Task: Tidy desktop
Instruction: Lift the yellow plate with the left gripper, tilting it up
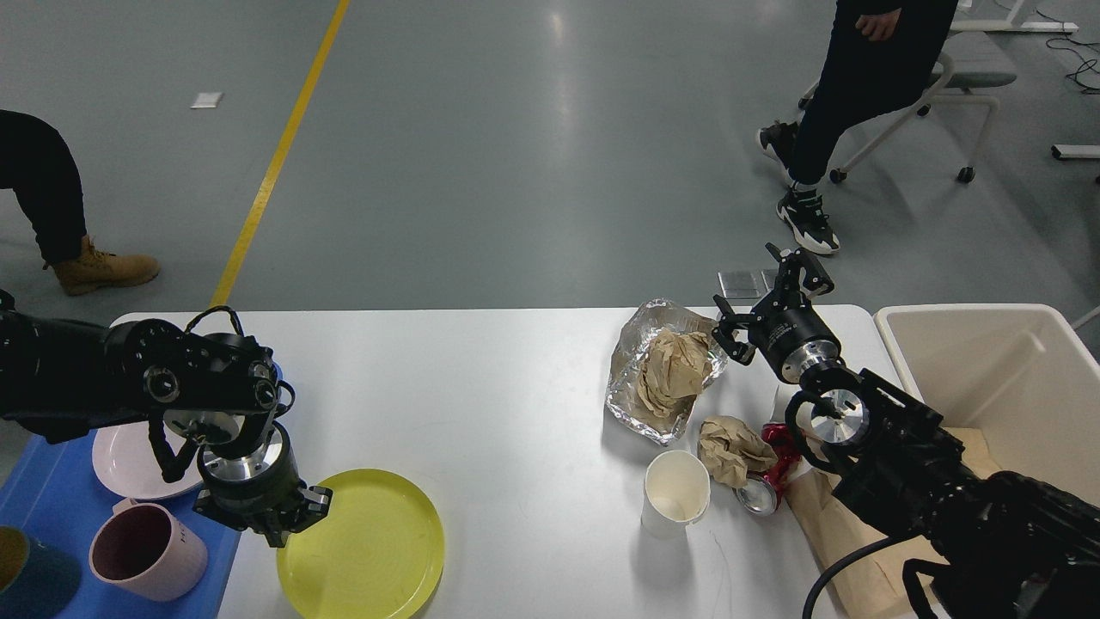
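The desktop point(516, 413) fills the lower half of the head view, white and wide, with clutter at both ends. My left gripper point(273, 520) points down at the left rim of the yellow plate point(365, 546), which is near the front edge; it looks clamped on that rim, though the fingers are dark and seen from above, so I cannot tell for certain. Just left of it a blue tray point(43, 481) holds a pale pink plate point(129, 460) and a pink mug point(146, 550).

My right gripper point(769, 288) hangs over the far edge with its fingers spread and nothing between them, just beside a foil sheet point(632, 383) carrying crumpled brown paper point(675, 370). Nearer me sit a white paper cup point(676, 494), another paper wad point(730, 447) and a crushed red can point(769, 481). A cream bin point(988, 370) stands at the right end.
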### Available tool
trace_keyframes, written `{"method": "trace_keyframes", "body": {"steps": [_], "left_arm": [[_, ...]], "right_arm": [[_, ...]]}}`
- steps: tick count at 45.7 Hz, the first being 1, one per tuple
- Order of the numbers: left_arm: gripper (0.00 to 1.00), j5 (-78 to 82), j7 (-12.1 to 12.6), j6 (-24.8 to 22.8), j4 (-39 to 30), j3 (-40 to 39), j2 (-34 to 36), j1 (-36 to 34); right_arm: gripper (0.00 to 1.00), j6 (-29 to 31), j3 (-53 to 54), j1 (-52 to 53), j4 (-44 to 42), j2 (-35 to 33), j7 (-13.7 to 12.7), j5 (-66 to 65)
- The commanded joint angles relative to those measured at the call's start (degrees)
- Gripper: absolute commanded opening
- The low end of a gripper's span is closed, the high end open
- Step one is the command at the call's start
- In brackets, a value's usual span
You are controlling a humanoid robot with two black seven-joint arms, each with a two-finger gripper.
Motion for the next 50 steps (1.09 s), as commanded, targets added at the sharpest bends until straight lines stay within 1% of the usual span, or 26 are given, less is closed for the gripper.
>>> {"method": "trace_keyframes", "body": {"steps": [1, 15, 50], "left_arm": [[0.00, -1.8, 0.0, -2.4, -0.1, 0.0, 0.2, -3.2], [0.00, -3.6, -0.1, -5.2, -0.2, 0.0, 1.0, -7.1], [0.00, -6.0, -0.1, -7.3, -0.2, -0.2, 2.2, -12.1]], "right_arm": [[1.00, 0.0, 0.0, 0.0, 0.0, 0.1, 0.0, 0.0], [1.00, 0.0, 0.0, 0.0, 0.0, 0.0, 0.0, 0.0], [1.00, 0.0, 0.0, 0.0, 0.0, 0.0, 0.0, 0.0]]}}
